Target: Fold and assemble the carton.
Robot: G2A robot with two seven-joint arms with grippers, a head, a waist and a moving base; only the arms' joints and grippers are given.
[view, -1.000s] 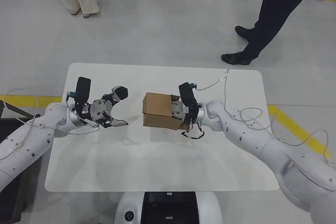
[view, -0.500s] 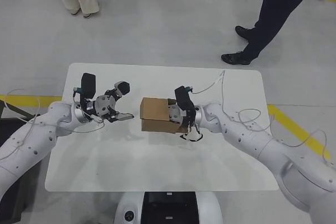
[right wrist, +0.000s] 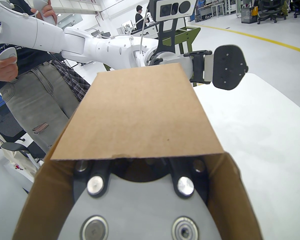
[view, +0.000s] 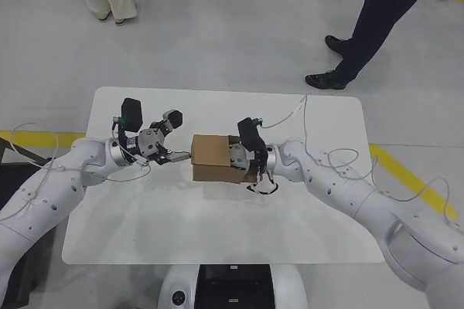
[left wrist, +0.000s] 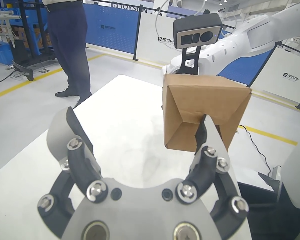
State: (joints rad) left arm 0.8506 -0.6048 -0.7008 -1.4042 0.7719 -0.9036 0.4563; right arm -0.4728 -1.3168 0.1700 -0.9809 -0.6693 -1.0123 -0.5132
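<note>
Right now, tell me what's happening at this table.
A two-armed robot is assembling a brown carton at a white table. The right gripper sits in the carton's open end, mostly hidden by cardboard. The left gripper is open at the opposite end, with one fingertip touching the folded flaps there. That end looks closed, while the end by the right gripper is not yet folded shut.

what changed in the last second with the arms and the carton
The left gripper moved in toward the carton, and one of its fingertips now touches the carton's folded end. The right gripper carried the carton slightly toward the left arm. Unchanged: left gripper open, right gripper at the carton's open end.
</note>
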